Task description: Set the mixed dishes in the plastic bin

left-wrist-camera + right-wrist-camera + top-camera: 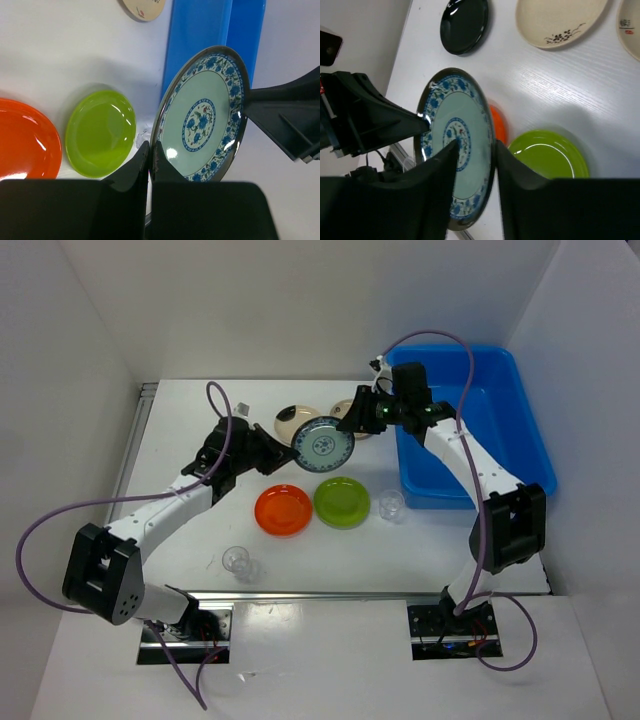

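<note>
White table (330, 558), white walls (300, 300)

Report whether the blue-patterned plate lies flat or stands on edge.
The blue-patterned plate is held roughly flat, lifted: the left tool pinches its rim, the right tool straddles the opposite rim.

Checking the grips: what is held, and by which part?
The blue-patterned plate, pinched at its rim by the left gripper; the right gripper straddles the opposite rim, grip unclear.

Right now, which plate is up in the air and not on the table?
The blue-flowered plate: the left hand pinches its rim, holding it roughly flat, and the right hand straddles it. The orange plate and green plate lie flat on the table.
</note>
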